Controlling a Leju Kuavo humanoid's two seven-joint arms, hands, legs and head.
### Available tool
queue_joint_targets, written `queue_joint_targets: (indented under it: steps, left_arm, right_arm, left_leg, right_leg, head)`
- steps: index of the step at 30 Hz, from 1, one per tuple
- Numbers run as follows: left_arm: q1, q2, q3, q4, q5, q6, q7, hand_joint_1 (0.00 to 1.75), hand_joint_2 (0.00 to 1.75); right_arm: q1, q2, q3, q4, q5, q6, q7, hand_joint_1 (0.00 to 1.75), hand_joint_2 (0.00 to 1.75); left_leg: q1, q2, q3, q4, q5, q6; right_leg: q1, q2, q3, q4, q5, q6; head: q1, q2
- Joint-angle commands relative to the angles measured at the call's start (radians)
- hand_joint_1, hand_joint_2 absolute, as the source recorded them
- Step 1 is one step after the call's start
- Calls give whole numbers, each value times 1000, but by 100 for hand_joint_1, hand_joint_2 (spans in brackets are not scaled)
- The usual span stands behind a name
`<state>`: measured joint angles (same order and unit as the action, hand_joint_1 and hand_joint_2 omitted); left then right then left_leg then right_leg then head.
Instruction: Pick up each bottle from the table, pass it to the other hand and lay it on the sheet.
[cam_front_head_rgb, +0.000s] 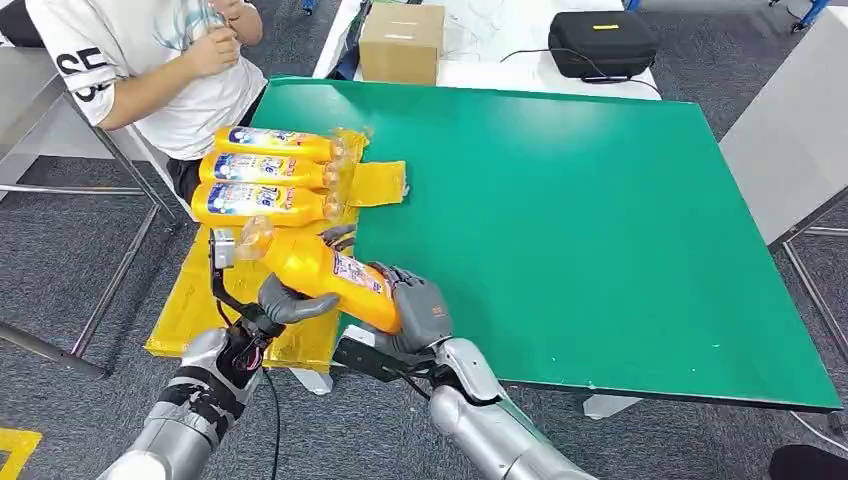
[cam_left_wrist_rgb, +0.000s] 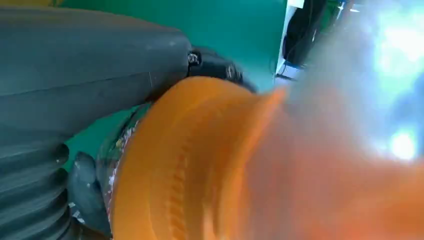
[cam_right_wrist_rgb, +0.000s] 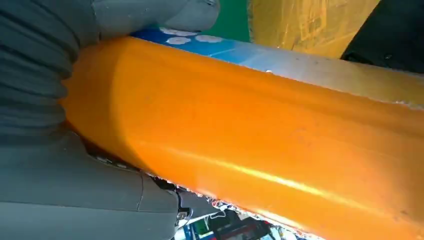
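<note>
Both silver arms rise from below and meet near the table's near-left edge. The grey many-fingered right hand (cam_front_head_rgb: 415, 312) wraps the base end of the orange plastic bottle with a blue-and-white label (cam_front_head_rgb: 325, 270), thumb beneath it. The grey left hand (cam_front_head_rgb: 285, 303) curls its thumb against the bottle's middle from beneath; the blurred left wrist view suggests it grips too.

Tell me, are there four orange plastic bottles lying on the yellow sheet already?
No, three orange plastic bottles lie on the yellow sheet; a fourth orange bottle is off it, between both hands.
</note>
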<state>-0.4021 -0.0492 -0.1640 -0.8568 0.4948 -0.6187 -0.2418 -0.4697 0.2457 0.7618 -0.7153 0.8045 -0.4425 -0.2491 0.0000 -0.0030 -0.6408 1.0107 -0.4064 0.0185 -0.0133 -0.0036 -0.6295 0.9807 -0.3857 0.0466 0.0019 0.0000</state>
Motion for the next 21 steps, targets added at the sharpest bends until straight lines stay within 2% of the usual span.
queue_joint_targets:
  steps: [1,10,11,12,13,14,16,18,19,21]
  left_arm:
    - [-67,-18,-9,36,68,94,28,175,175]
    - [-24,-44,11,-111,8,233,-23,175,175]
    - [-21,-45,13,-121,2,243,-24,175,175]
    - [-19,-40,8,-133,-28,274,-38,175,175]
    - [-16,-37,0,-159,-114,347,-99,175,175]
    - [-16,-39,5,-166,-117,351,-97,175,175]
    - [-14,-32,5,-190,-237,459,-123,175,175]
    - [-17,-29,13,-185,-270,474,-123,175,175]
    - [-25,-19,-3,-181,-354,542,-154,175,175]
    - [-40,-9,1,-164,-408,571,-169,175,175]
  right_arm:
    - [-6,-16,98,39,0,-9,-6,175,175]
    - [-1,-16,86,38,1,-14,13,175,175]
    - [-1,-14,83,36,1,-15,17,106,175]
    - [1,-14,80,34,3,-20,24,0,175]
    - [4,-12,64,26,0,-37,32,0,175]
    - [5,-12,57,21,-4,-40,33,0,175]
    - [22,-14,7,-16,-31,-69,33,0,175]
    - [35,-20,-23,-55,-51,-71,28,0,175]
    - [52,-17,-66,-90,-99,-93,-2,0,175]
    - [69,-23,-105,-143,-142,-82,-14,0,175]
  left_leg:
    - [1,-2,3,0,-1,-1]
    - [2,-2,3,0,-2,-1]
    - [1,-2,2,0,-1,-1]
    - [1,-3,5,1,-2,-1]
    - [2,-2,3,0,-2,-1]
    - [1,-2,3,0,-1,-1]
    - [1,-2,4,1,-2,-1]
    - [1,-2,4,0,-2,-1]
    - [1,-1,4,1,-2,-1]
    - [1,-1,4,1,-2,-1]
  right_leg:
    - [1,-2,4,0,-2,-1]
    - [2,-2,4,0,-2,-1]
    - [1,-2,3,0,-1,-1]
    - [2,-3,6,0,-3,-2]
    - [2,-3,4,0,-2,-1]
    - [1,-2,4,0,-2,-1]
    - [2,-2,5,0,-2,-2]
    - [1,-2,5,0,-3,-2]
    - [2,-1,5,1,-2,-2]
    - [1,-1,5,1,-3,-2]
  head:
    - [0,0]
    - [0,0]
    - [0,0]
    - [0,0]
    - [0,0]
    - [0,0]
    - [0,0]
    - [0,0]
    - [0,0]
    - [0,0]
